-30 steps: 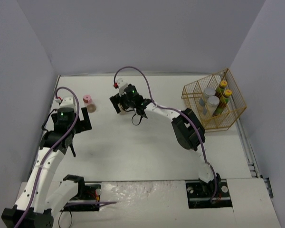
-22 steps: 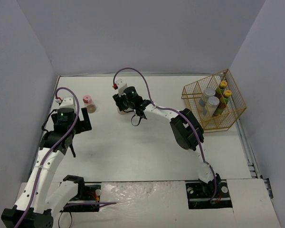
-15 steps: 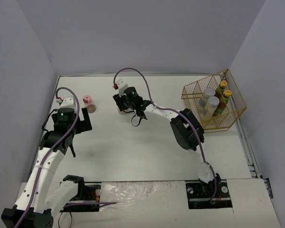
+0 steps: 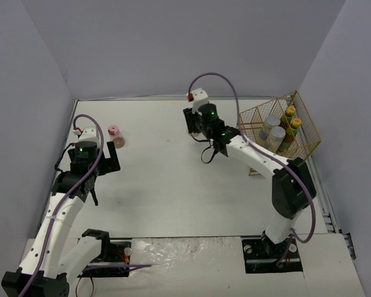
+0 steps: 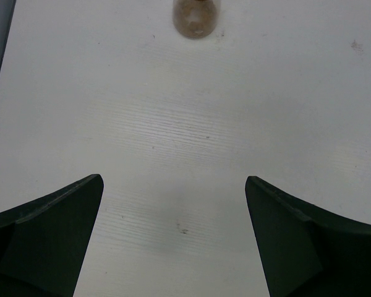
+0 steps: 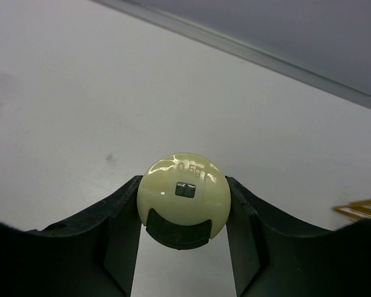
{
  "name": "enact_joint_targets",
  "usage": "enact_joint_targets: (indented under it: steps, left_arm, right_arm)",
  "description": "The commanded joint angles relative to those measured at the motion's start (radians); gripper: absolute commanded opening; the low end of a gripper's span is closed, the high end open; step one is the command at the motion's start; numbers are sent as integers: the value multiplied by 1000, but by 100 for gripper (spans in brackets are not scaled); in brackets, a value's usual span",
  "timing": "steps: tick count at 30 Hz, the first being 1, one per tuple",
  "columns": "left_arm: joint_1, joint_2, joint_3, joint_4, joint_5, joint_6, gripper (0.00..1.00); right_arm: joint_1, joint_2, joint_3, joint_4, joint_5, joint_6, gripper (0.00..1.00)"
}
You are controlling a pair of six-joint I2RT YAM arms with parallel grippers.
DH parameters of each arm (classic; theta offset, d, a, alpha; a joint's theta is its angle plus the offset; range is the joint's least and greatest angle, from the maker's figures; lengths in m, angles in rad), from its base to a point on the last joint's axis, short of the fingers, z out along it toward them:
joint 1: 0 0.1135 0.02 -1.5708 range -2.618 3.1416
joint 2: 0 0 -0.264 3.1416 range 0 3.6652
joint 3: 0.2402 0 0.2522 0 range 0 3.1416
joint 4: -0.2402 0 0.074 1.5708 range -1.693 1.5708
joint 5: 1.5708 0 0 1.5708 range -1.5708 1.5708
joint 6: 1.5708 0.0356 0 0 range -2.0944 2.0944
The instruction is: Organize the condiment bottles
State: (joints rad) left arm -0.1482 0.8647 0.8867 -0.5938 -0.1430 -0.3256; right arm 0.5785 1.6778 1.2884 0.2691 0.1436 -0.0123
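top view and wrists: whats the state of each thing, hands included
left hand: open, empty
right hand: shut on yellow-green shaker
yellow-green shaker: held between the fingers
pink shaker: upright, standing free
basket: holds four bottles
jars: two, upright in basket
dark bottles: two, upright in basket

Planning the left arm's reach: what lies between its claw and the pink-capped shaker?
Only bare table lies between the left claw and the pink-capped shaker, as the left wrist view shows.

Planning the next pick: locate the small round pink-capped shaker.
The pink-capped shaker stands far left in the top view, just beyond the open left pincer.
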Motion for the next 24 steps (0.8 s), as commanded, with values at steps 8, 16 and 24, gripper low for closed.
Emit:
enact_joint_targets:
  steps: [8,16,24]
  left_arm:
    - [10,8,18,44,16,-6,97]
    - [10,7,17,43,13,-8,97]
    - [10,4,17,43,16,-7,97]
  right_arm:
    - [-361,-276,-140,0,115,100,0]
    - [-451,-231,-165,25,44,116,0]
    - [-456,-175,-228,64,51,121,0]
